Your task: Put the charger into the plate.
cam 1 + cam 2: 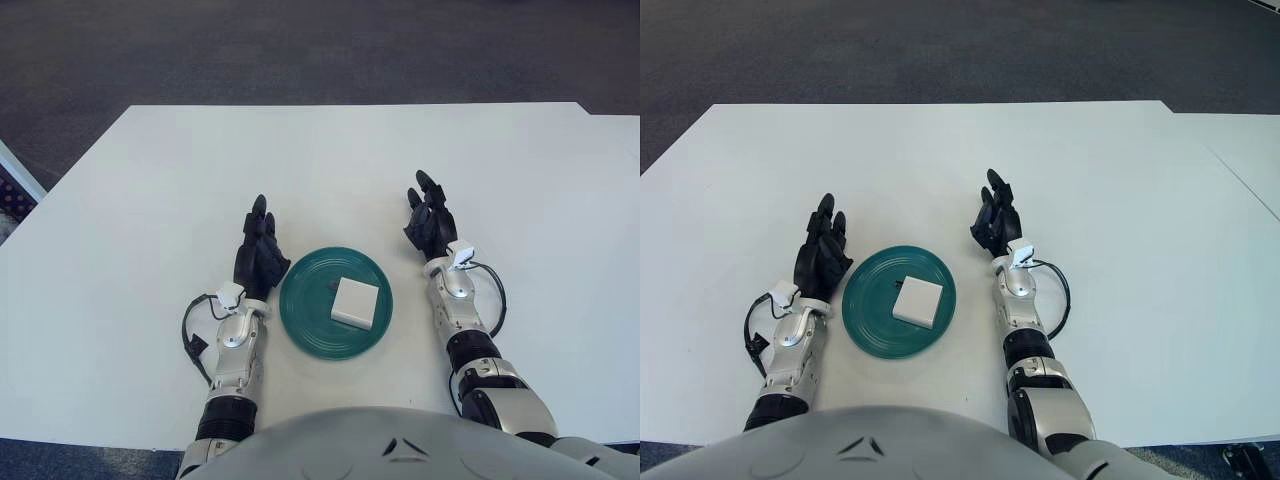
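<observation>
now we see the charger point(356, 301) lying in the plate point(305, 325); left hand point(260, 258) and right hand point(431, 226) flank it, fingers loosely extended, holding nothing.

Looks like a lab or office test space. Large plain white surface point(330, 170) with a second white one butted against it at far right point(1240, 150). Dark grey short-pile carpet floor point(300, 50) beyond the far edge. Bare staged setup, no household furnishings visible, edge of something patterned at far left point(12, 195).
</observation>
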Robot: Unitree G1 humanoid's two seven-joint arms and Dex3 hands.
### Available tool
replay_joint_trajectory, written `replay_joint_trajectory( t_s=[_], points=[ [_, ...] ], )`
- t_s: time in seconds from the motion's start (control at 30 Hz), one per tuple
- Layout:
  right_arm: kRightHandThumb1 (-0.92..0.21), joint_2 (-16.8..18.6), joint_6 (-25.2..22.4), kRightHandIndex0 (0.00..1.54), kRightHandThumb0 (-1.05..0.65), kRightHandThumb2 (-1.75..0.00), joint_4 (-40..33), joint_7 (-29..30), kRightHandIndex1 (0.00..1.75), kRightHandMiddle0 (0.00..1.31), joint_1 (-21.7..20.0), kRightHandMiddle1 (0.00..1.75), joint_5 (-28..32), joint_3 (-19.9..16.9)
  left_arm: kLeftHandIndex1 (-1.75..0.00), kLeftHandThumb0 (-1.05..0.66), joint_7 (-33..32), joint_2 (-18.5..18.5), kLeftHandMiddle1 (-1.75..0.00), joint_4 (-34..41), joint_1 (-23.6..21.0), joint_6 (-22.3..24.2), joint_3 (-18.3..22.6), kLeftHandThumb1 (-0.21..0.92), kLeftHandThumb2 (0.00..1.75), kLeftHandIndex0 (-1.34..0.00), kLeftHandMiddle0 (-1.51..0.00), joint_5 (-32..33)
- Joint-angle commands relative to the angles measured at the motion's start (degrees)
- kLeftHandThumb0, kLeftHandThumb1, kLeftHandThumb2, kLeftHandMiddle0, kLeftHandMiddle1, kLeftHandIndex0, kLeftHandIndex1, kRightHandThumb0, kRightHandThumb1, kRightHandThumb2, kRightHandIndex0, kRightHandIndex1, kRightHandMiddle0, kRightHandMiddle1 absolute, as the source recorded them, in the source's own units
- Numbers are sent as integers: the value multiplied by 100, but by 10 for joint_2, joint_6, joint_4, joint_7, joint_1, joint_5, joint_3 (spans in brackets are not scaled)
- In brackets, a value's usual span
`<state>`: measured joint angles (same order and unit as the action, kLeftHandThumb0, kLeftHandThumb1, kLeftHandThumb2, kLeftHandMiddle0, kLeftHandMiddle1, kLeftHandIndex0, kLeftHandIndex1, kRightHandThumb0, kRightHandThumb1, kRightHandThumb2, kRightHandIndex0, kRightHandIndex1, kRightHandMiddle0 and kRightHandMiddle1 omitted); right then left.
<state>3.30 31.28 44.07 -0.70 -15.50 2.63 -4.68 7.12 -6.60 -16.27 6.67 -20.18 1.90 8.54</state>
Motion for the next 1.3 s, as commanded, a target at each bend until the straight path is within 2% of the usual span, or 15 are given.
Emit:
replay_joint_trajectory(
  t_s=[0.0,0.3,0.47,0.73,1.0,1.27],
  points=[
    [-92,34,-14,10,-97,-106,71,26,0,0,58,20,-5,2,-17,-105,-15,-7,-1,-44,36,-2,13,92,98,-3,-6,1],
    [-92,43,8,11,-94,-105,84,40,0,0,60,20,-8,0,-19,-105,-37,-13,-2,-38,36,1,16,92,97,-3,-9,5],
    [-92,47,17,10,-93,-105,82,35,0,0,62,20,-4,-1,-21,-105,-46,-24,-1,-44,31,-20,25,92,93,-2,-9,21],
    [-92,53,35,7,-92,-103,76,32,0,0,69,16,2,-5,-39,-105,-71,-40,-1,-72,19,-75,28,92,90,0,-16,21],
    [-92,62,28,5,-92,-98,33,19,0,0,89,14,17,-9,-43,-105,-93,-13,0,-72,16,-70,29,92,90,0,-17,-6],
    [-92,61,2,6,-91,-93,-26,15,1,0,112,14,15,-8,-48,-105,-102,-8,0,-74,13,-69,25,92,93,-1,-19,-27]
  ],
)
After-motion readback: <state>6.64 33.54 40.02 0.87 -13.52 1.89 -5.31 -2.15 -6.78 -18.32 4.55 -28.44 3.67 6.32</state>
